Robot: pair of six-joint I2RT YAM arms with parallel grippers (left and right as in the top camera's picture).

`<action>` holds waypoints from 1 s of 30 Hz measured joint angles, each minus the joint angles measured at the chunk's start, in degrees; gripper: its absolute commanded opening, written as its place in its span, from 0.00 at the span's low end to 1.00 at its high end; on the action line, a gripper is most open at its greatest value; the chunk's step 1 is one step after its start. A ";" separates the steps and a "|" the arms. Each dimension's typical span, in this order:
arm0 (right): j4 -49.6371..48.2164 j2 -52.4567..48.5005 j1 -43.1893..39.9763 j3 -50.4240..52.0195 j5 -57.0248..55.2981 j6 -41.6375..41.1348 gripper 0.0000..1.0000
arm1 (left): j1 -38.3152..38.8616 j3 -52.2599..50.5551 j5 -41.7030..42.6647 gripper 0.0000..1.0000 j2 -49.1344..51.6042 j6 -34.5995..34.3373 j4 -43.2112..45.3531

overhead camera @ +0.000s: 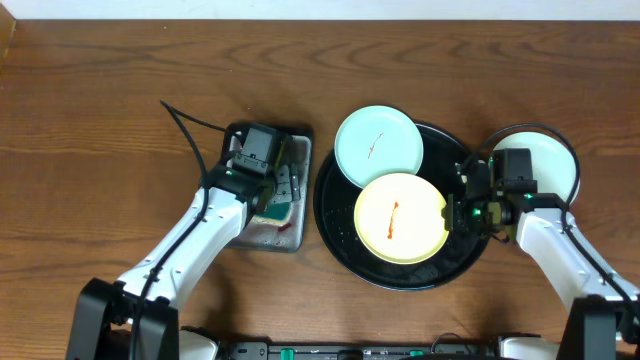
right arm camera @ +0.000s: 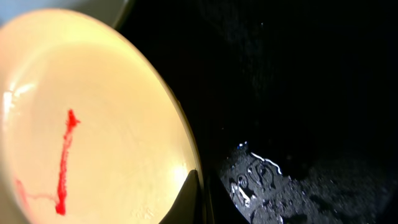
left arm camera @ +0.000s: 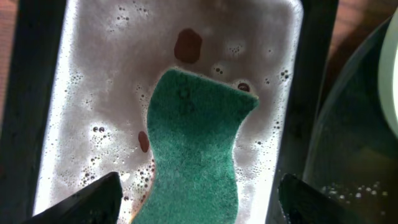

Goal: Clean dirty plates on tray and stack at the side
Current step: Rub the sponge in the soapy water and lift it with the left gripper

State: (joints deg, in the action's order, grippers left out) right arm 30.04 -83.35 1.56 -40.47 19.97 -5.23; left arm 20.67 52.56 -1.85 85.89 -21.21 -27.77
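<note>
The round black tray (overhead camera: 400, 276) holds a yellow plate (overhead camera: 400, 218) with a red smear. A mint-blue plate (overhead camera: 378, 145), also smeared, rests over the tray's upper left rim. A third pale plate (overhead camera: 552, 165) lies on the table right of the tray, partly behind the right arm. My right gripper (overhead camera: 456, 212) is shut on the yellow plate's (right arm camera: 93, 124) right rim, one finger (right arm camera: 189, 199) lying over the edge above the wet tray (right arm camera: 298, 93). My left gripper (left arm camera: 196, 202) stands open above the pan, its fingers on either side of a green sponge (left arm camera: 196, 137).
A rectangular grey metal pan (overhead camera: 300, 190) stands left of the tray, wet with scattered drops, bubbles and reddish spots. Bare wooden table lies beyond at the back and far left. The two arm bases are at the front edge.
</note>
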 measured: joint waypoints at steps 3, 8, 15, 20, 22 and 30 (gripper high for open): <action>-0.11 -1.55 0.17 0.00 -0.20 0.00 0.01 | 0.00 -0.31 0.00 0.80 1.20 0.02 0.92; -0.59 -2.21 0.17 0.04 -0.35 0.00 0.01 | 0.00 -0.31 0.00 0.77 5.49 0.02 1.40; -0.70 -2.21 0.17 0.04 -0.44 -0.02 0.01 | 0.02 -0.37 0.11 0.31 10.78 -0.07 2.43; -0.70 -2.21 0.17 0.04 -0.48 -0.02 0.01 | 0.00 -0.37 0.20 0.07 11.32 -0.13 2.78; -0.72 -2.21 0.17 0.04 -0.48 -0.02 0.01 | 0.00 -0.37 0.17 0.07 11.32 -0.20 2.75; -0.70 -2.21 0.17 0.04 -0.48 -0.02 0.01 | 0.00 -0.37 0.15 0.79 9.05 -0.02 2.16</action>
State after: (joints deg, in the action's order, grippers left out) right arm 29.34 -85.56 1.74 -40.42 19.49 -5.26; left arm 20.67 52.18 -1.69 94.94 -21.23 -25.61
